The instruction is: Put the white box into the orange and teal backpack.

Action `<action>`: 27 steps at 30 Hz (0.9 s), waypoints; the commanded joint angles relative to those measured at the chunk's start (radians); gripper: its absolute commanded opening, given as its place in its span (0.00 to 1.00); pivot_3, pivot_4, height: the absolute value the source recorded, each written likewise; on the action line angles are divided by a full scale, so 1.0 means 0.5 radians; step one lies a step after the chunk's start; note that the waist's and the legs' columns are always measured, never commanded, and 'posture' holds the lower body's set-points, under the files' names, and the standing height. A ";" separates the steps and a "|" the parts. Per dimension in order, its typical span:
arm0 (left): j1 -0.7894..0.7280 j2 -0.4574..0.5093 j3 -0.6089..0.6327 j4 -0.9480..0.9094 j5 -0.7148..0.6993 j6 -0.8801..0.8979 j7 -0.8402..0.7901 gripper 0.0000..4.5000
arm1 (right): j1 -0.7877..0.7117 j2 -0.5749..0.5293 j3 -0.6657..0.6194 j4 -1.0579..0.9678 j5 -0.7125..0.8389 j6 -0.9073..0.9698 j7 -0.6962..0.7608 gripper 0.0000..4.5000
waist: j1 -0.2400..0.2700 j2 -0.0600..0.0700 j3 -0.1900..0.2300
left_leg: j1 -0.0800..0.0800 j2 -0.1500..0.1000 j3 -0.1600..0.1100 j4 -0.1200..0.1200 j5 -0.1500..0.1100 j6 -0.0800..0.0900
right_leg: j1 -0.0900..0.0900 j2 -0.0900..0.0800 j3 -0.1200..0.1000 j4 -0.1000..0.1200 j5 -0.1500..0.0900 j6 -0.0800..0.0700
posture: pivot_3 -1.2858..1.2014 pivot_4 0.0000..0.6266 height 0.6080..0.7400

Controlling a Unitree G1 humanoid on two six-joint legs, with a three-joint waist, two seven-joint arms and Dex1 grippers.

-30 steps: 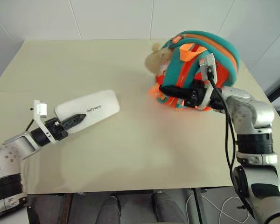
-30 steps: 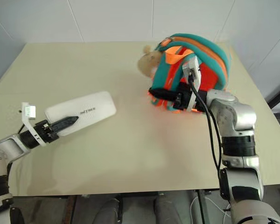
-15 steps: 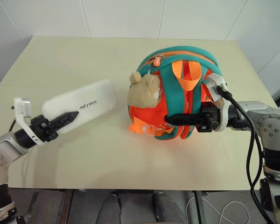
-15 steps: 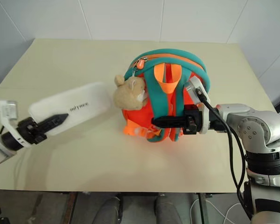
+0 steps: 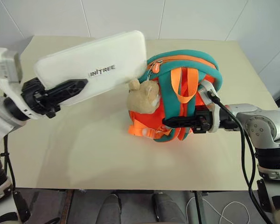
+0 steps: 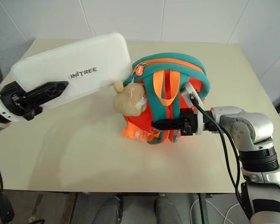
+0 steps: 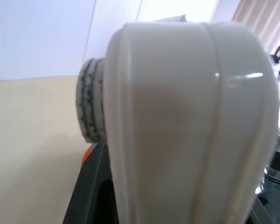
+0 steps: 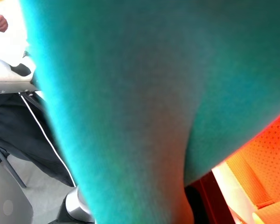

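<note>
- Left gripper [image 5: 77, 87] grasps the white box [image 5: 95, 65], held off the table [image 5: 84, 154].
- Right gripper [image 5: 170, 122] — clenched on the orange and teal backpack [image 5: 184, 93] (teal straps).

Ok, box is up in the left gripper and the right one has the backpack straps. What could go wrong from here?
1. The white box is clamped by the left gripper near one end only, so its long free end could sag or twist out.
2. The orange and teal backpack's opening is hard to see; pushing the box in could just shove the bag.
3. The right gripper holds only the straps, and the plush bear hangs close under the box's end, so it may snag.
</note>
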 commanded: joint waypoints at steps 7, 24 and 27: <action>-0.059 0.258 -0.488 0.214 0.636 -0.529 -0.557 0.29 | -0.043 0.006 -0.053 -0.045 0.028 -0.016 -0.013 0.00 | 0.001 0.001 0.000 | 0.000 0.001 0.001 -0.001 0.000 0.000 | 0.000 0.002 0.000 -0.001 0.000 0.000 | 0.52 0.24 1.00; -1.243 -0.260 -1.319 0.939 1.448 -0.876 -0.843 0.29 | -0.143 0.054 -0.008 0.035 -0.014 -0.060 0.030 0.00 | 0.035 0.002 0.002 | -0.003 0.000 -0.001 0.005 0.000 0.001 | 0.000 0.003 -0.002 0.003 0.000 0.001 | 0.52 0.24 1.00; -1.401 -0.496 -1.435 1.063 1.548 -0.845 -0.800 0.29 | -0.130 0.069 -0.015 0.021 -0.020 -0.069 0.014 0.00 | 0.033 0.007 0.005 | -0.005 0.000 -0.001 0.005 0.000 0.001 | -0.002 0.004 -0.002 0.004 -0.002 0.002 | 0.52 0.24 1.00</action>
